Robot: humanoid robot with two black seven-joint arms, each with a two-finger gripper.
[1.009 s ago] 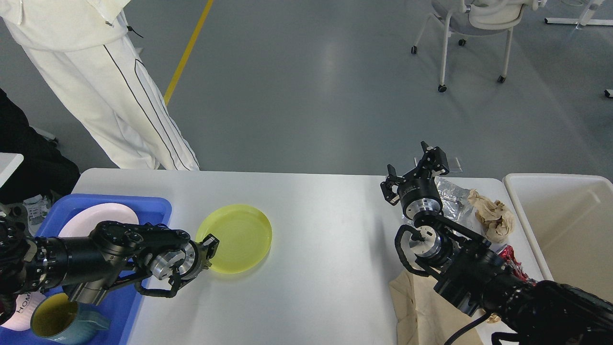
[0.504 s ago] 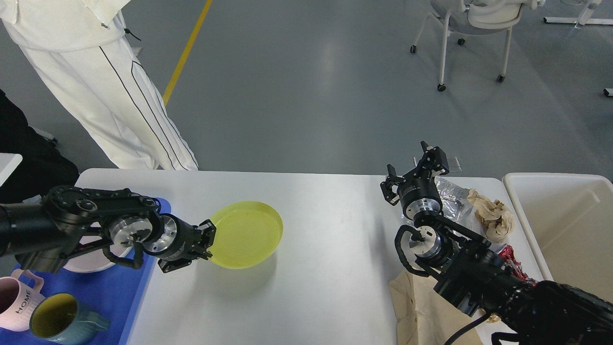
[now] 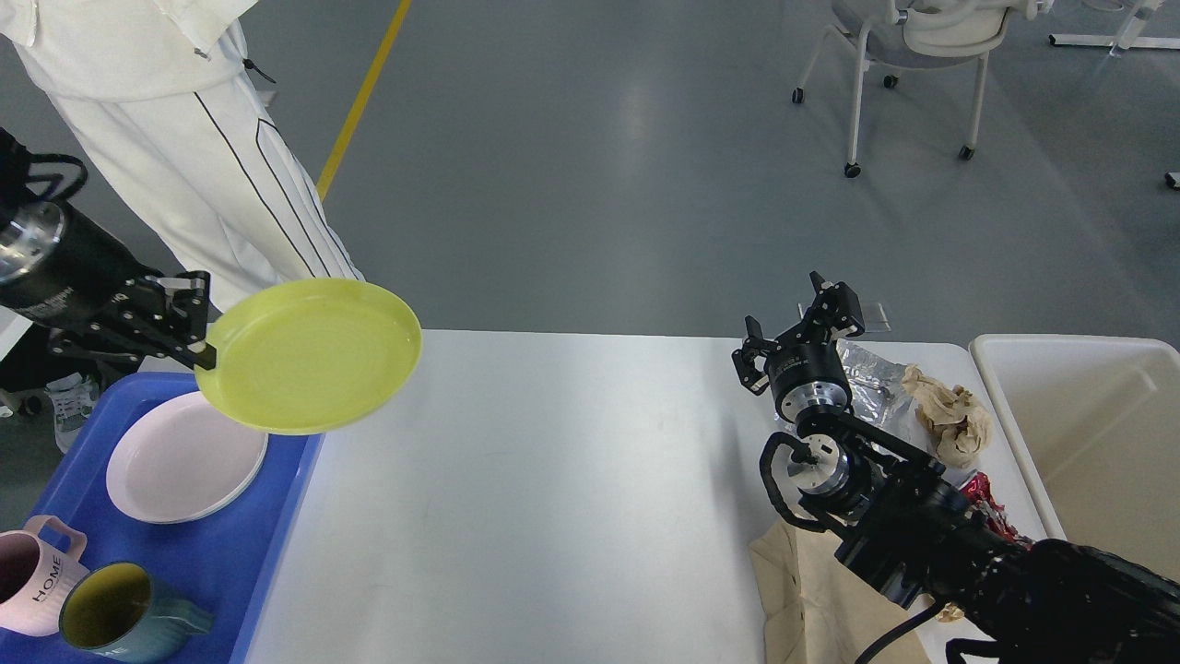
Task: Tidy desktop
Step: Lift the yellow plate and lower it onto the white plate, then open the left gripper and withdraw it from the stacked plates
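Left gripper [image 3: 189, 334] is raised above the left end of the counter [image 3: 553, 480], fingers [image 3: 195, 351] clamped on the near-left rim of a yellow plate [image 3: 311, 355]. Plate is in the air, slightly tilted, hanging over the counter's far-left corner and the far-right corner of the blue tray [image 3: 194, 563]. The counter lies well below those fingers, not touching them.

Right gripper [image 3: 795, 330] hovers over the far-right part of the counter, fingers [image 3: 834, 300] spread apart, nothing between them. The counter surface sits well below it; no contact visible.

The counter fills the lower middle, white-grey, mostly bare in the centre.

The tray sits at the counter's left end and holds a white plate [image 3: 184, 458], a pink mug [image 3: 32, 581] and a teal mug [image 3: 124, 613] with a yellow inside. Pink mug reads "HOME" in dark letters. The teal mug has pale lettering low on its side, too cut off to read.

At the right end: crumpled foil [image 3: 871, 373], crumpled brown paper [image 3: 954, 417], a red wrapper [image 3: 986, 498] partly hidden by the right arm, print not legible, and a brown paper bag at the near edge. A cream bin [image 3: 1088, 433] stands just beside the counter's right edge.

Beyond the counter: a person in white trousers [image 3: 184, 157] with dark side stripes, a yellow floor line [image 3: 364, 92], a wheeled chair [image 3: 913, 55].
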